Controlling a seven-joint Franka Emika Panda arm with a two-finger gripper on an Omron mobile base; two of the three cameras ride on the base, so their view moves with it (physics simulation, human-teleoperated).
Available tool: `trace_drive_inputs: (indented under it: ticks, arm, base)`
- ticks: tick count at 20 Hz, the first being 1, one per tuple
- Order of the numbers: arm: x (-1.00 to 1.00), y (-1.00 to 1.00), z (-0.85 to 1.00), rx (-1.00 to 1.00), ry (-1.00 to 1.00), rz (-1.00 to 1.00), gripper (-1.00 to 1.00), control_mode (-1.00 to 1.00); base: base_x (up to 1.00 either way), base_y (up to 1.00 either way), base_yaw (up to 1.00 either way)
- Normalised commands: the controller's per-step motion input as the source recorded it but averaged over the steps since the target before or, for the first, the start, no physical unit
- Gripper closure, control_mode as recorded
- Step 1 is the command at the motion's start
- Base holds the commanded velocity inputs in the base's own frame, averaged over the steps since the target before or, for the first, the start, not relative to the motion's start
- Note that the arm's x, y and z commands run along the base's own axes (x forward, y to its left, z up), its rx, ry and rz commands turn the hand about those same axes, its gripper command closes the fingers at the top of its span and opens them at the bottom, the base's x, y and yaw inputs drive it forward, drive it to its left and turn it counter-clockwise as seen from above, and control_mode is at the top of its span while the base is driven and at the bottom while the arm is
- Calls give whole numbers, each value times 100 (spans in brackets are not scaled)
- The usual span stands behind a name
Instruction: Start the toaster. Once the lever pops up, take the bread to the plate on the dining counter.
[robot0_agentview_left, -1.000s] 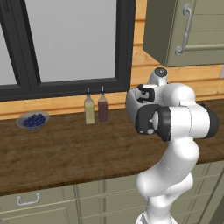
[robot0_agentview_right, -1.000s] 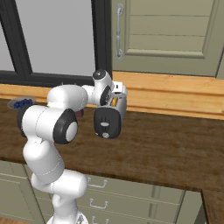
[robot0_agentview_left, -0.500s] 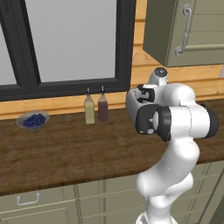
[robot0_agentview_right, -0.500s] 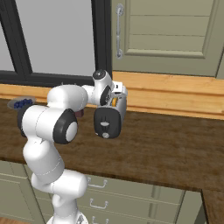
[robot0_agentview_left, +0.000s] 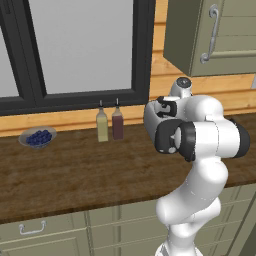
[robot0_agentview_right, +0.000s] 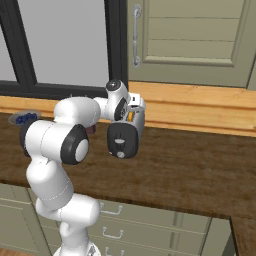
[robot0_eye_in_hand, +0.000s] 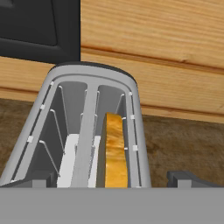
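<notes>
No visible change anywhere since the earlier pictures.

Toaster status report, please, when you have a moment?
Gripper jaws open, above the toaster. Bread upright in one slot. Nothing in the way.

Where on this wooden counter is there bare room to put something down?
Bare wood runs along the counter front, below the blueberry bowl and two bottles, and in the right base view right of the toaster to the counter's end. It is crowded around the toaster, where the arm hangs over it.
</notes>
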Motion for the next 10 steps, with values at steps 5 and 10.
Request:
trace_drive_inputs:
  ticks: [5, 10]
  arm:
    - [0, 0, 0, 0, 0, 0, -100, -100]
    - [0, 0, 0, 0, 0, 0, -100, -100]
  base:
    - [0, 0, 0]
    - [0, 0, 0]
